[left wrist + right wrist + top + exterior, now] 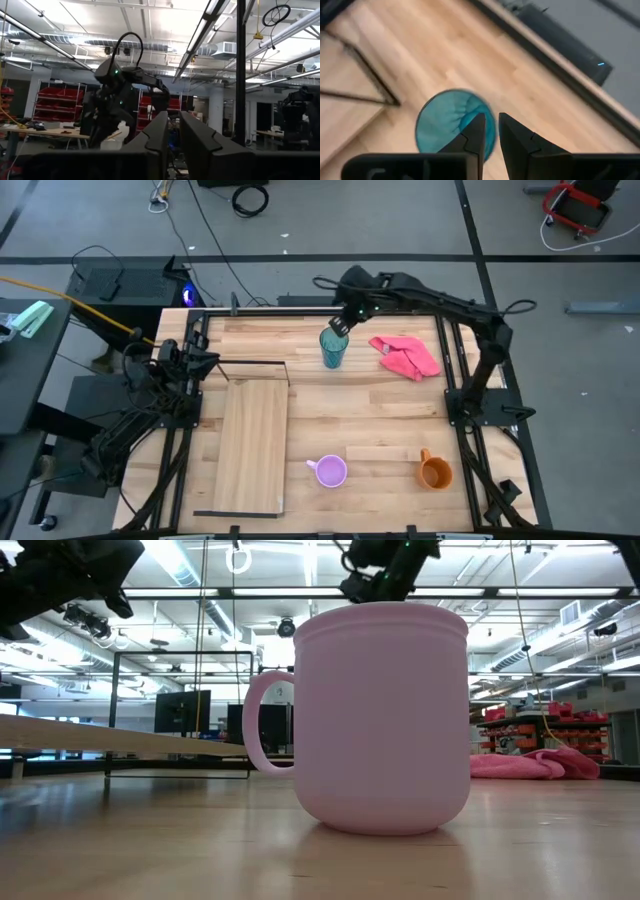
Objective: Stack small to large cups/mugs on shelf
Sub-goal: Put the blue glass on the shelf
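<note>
The see-through teal tumbler (333, 350) stands upright on its base at the table's far middle. My right gripper (340, 326) is above it, fingers close together, and shows from above in the right wrist view (491, 131). The lilac mug (330, 471) and the orange mug (435, 471) stand on their bases near the table's front edge. The lilac mug fills the low view (385, 720) and hides the tumbler there. The pale wood shelf (250, 445) lies left of the middle. My left gripper (174, 135) is slightly open and empty, held high at the table's left edge. My right gripper holds nothing yet. Both fingers are still above the tumbler. The fingers come from above, pointing down. The tumbler is upright on the table.
A pink cloth (405, 357) lies crumpled right of the tumbler and shows in the low view (535, 763). The shelf's black wire frame (250, 363) stands at its far end, close left of the tumbler. Bare plank table (380, 415) lies between the tumbler and the mugs.
</note>
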Controlling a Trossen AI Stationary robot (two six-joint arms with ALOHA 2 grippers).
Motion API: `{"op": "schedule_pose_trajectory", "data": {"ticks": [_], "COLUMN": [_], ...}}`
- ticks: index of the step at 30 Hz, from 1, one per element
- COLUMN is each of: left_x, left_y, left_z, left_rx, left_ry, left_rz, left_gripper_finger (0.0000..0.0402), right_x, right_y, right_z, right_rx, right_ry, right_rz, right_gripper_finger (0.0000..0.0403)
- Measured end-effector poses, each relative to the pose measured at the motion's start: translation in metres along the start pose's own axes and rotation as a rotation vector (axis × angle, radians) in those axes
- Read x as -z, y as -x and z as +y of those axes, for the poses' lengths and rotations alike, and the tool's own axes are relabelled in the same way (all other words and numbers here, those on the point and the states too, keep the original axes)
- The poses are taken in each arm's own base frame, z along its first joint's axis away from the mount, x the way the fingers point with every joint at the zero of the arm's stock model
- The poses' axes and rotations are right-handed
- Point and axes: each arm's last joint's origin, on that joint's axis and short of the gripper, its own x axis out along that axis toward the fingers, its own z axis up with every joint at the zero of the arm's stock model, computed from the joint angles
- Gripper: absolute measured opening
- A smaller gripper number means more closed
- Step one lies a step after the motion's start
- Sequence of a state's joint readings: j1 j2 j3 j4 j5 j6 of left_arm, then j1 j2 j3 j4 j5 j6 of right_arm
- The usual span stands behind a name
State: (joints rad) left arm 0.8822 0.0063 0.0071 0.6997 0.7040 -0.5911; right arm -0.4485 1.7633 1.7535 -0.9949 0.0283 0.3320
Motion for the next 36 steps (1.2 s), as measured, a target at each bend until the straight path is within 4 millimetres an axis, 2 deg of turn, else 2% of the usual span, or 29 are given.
{"op": "schedule_pose_trajectory", "data": {"ticks": [4,7,14,19,24,36], "left_x": [0.001,0.002,0.002,0.003,0.004,0.005], "left_y": [0.0,0.0,0.0,0.0,0.0,0.0], "left_z": [0.001,0.001,0.001,0.002,0.002,0.003], "left_rx": [-0.005,-0.008,-0.012,-0.018,-0.019,-0.027], "left_ry": [0.014,0.021,0.025,0.034,0.037,0.048], "left_rz": [0.008,0.014,0.02,0.029,0.032,0.043], "left_gripper_finger": [0.0062,0.006,0.0061,0.0066,0.0063,0.0071], "right_x": [0.003,0.003,0.003,0.003,0.004,0.007], "right_y": [-0.018,-0.023,-0.019,-0.019,-0.029,-0.035], "right_z": [0.003,0.003,0.002,0.001,0.002,-0.003], "right_rx": [0.003,0.008,0.027,0.041,0.047,0.083], "right_ry": [0.072,0.081,0.105,0.081,0.083,0.077], "right_rz": [0.062,0.078,0.068,0.065,0.088,0.102], "right_gripper_finger": [0.0063,0.0075,0.0129,0.0152,0.0154,0.0147]}}
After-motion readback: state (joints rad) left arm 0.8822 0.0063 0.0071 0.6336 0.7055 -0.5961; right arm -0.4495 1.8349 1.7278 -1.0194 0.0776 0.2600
